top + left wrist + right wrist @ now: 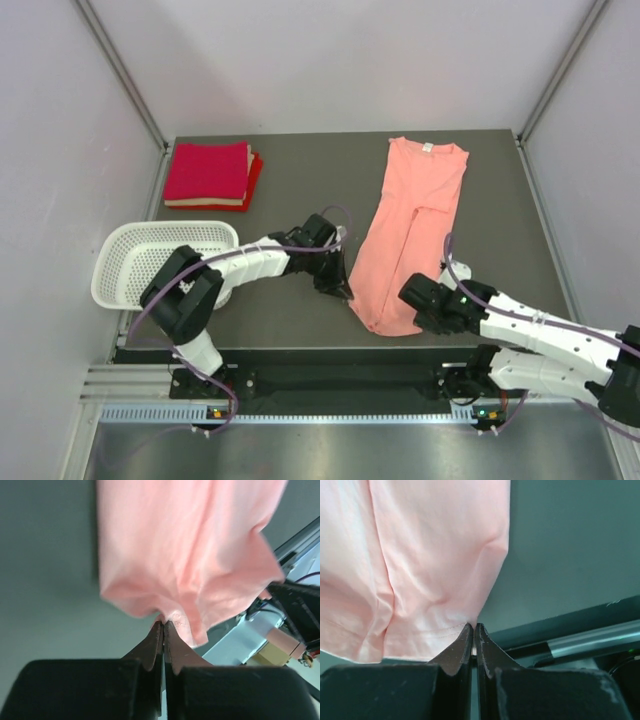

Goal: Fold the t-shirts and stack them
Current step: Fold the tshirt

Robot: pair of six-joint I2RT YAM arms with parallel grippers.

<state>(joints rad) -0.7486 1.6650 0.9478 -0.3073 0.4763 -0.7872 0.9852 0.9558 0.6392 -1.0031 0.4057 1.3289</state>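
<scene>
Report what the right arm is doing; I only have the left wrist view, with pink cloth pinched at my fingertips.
Observer: The right gripper is shut on the pink shirt too, at the hem's other corner.
Operator: Give me the shirt's layout.
Observer: It lies as a narrow strip, collar at the far end, hem toward the near edge.
Operator: Find the stack.
Observer: Folded red shirts sit at the far left corner of the table, beyond a white basket.
</scene>
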